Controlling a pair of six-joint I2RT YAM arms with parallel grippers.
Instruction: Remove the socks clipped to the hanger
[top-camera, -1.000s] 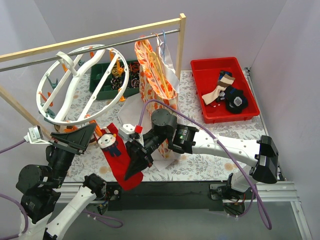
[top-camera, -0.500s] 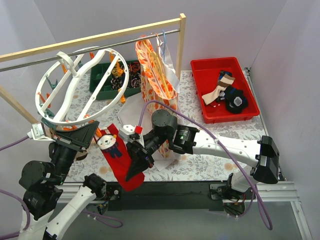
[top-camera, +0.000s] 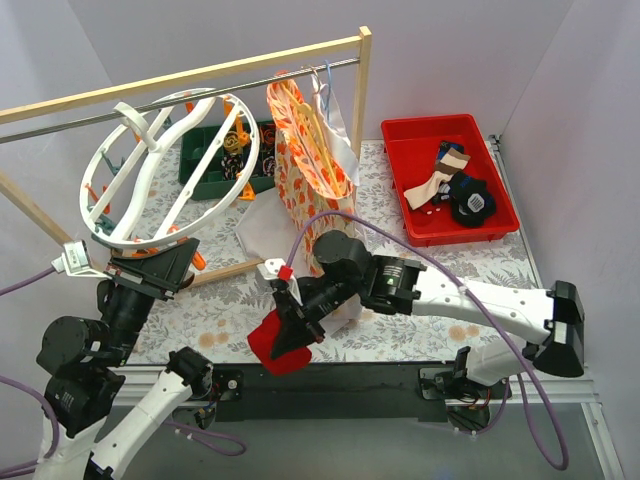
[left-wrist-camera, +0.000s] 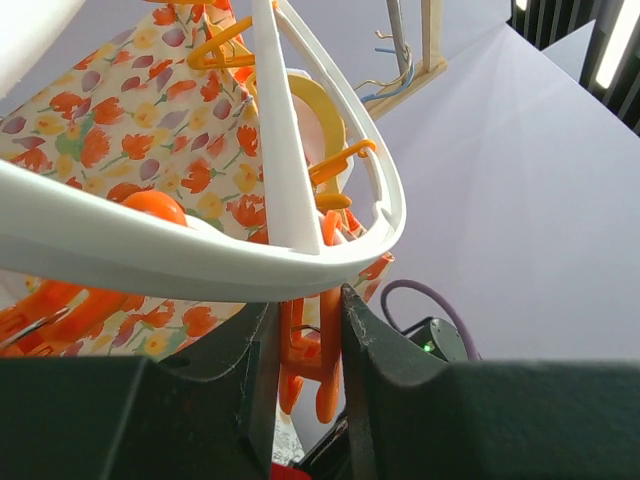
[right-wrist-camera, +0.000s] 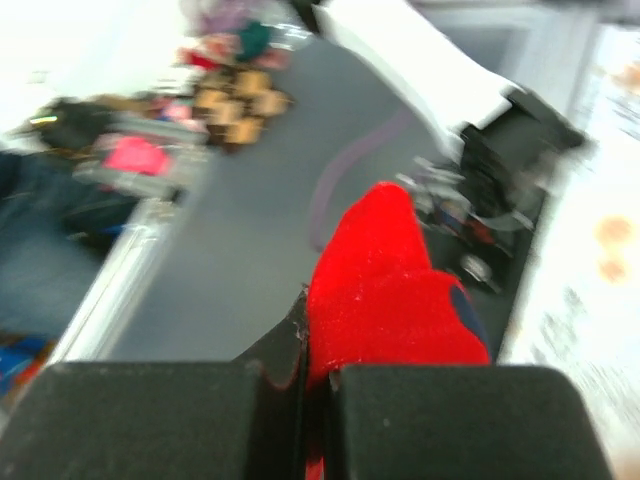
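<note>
Now the right gripper (top-camera: 297, 318) is clamped on a red sock (top-camera: 283, 342) at the lower centre of the overhead frame, clear of the hanger (left-wrist-camera: 180, 255), which hangs tilted at the upper left. The left gripper (left-wrist-camera: 305, 300) sits under the hanger's white rim, its jaws pressed on both sides of an orange clip (left-wrist-camera: 305, 362). More socks (top-camera: 452, 185) lie in the red bin (top-camera: 400, 135) at the upper right.

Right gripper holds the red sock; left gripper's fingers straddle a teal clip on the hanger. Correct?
No: the clip between the fingers of the left gripper is orange, not teal; the left wrist view shows it. The rest holds: the right gripper grips the red sock, and the clip hangs from the hanger.
</note>
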